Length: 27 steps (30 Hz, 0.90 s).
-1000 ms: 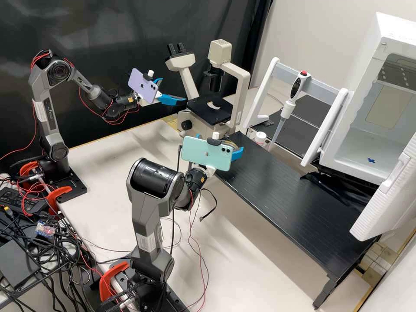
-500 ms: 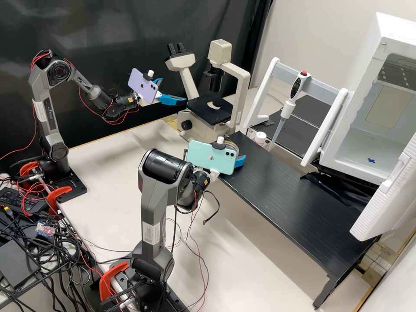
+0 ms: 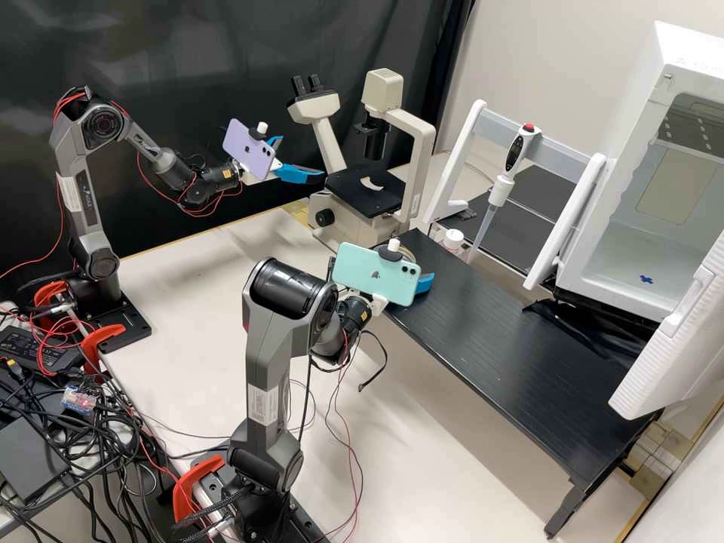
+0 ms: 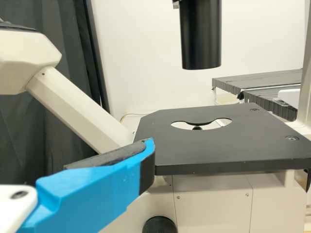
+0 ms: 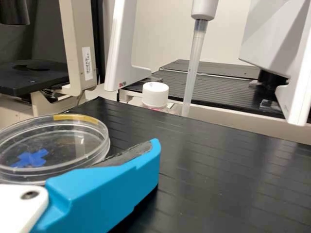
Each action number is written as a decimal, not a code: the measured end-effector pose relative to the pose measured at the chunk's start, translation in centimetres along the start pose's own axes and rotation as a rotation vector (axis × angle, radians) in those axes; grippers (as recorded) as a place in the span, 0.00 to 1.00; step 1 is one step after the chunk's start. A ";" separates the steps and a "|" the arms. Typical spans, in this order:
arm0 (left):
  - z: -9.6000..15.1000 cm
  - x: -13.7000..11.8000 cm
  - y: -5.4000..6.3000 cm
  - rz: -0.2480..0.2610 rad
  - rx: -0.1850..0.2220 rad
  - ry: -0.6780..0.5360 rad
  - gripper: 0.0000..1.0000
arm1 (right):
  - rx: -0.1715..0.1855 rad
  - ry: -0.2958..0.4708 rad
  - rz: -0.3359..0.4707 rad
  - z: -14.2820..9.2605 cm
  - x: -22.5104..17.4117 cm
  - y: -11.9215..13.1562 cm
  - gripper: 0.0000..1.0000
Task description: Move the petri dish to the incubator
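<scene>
Petri dish (image 5: 73,158), clear, flat on the bench (image 3: 490,332), near the microscope (image 3: 422,162). Right hand (image 3: 424,283): at the dish, same microscope end; grasp cannot be told. Left hand (image 3: 302,160): spread, before the microscope. Incubator (image 3: 626,253): ajar, well apart from the microscope. Step, as judged: securing the dish. Next: confirm hold, lift level.

The pale wall (image 3: 558,53) is met by a black curtain (image 3: 188,45), whose surface is broken by creases and folds. A broad, pale tabletop (image 3: 188,279) is partly covered by a long, black, ribbed low table (image 3: 498,339) (raised on dark legs), and another dark, ribbed surface (image 5: 214,90) is seen beyond it. Soft shadows are cast across the pale top, and a faint sheen is spread over the black ribs.
</scene>
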<state>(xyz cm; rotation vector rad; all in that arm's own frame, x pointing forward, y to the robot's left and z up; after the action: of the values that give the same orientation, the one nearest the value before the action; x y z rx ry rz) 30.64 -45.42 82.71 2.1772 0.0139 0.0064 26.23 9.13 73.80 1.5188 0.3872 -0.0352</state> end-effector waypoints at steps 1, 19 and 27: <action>0.0 0.0 0.0 0.000 0.000 0.000 1.00 | -0.001 0.001 -0.002 0.0 0.0 0.0 0.00; 0.0 0.0 0.0 0.000 0.000 0.000 1.00 | 0.003 -0.003 -0.011 0.1 0.2 -0.2 0.00; 0.0 0.0 0.0 0.000 0.000 0.000 1.00 | 0.002 -0.009 -0.017 0.3 0.3 -0.4 0.00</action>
<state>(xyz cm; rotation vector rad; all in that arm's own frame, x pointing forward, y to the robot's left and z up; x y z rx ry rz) 30.64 -45.42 82.71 2.1772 0.0139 0.0064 26.49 8.89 73.34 1.5173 0.3933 -0.0556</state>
